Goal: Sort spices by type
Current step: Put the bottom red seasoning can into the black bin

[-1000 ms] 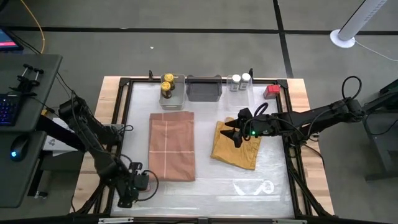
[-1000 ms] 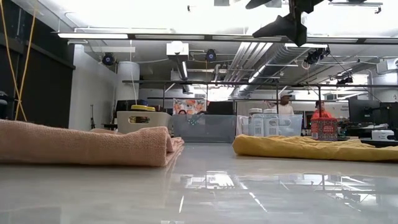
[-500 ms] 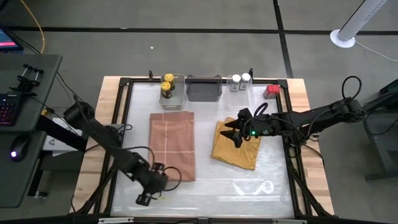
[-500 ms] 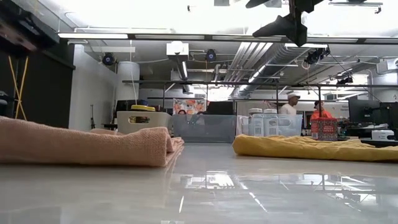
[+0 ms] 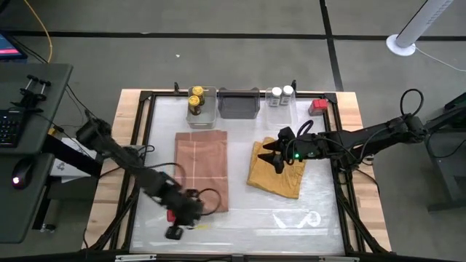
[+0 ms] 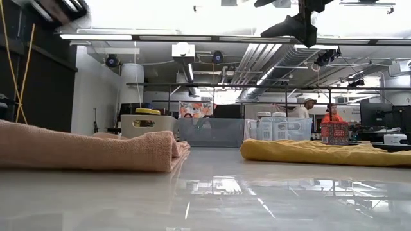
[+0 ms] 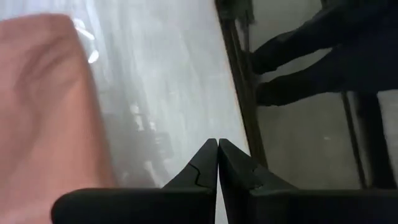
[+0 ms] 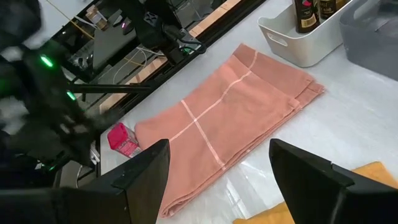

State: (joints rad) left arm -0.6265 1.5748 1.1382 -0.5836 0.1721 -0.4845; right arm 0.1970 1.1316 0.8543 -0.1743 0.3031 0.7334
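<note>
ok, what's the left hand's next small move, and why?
Probably open the left hand: its fingers are shut and empty, and a red tin sits on the table by the pink cloth's front corner, close to that hand. The right hand hangs open above the mustard cloth.

Jars (image 5: 196, 97) in bin (image 5: 202, 110) back left; shakers (image 5: 282, 93) back right; tin (image 5: 172, 216) front left.

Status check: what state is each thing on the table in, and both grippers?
left gripper: shut, empty.
right gripper: open, empty, above mustard cloth.
pink cloth: folded flat.
yellow-lidded jars: upright in white bin.
shakers: upright, in clear bin.
grey bin: looks empty.
red tin: loose beside pink cloth.
second red tin: at table's far-right edge.
</note>
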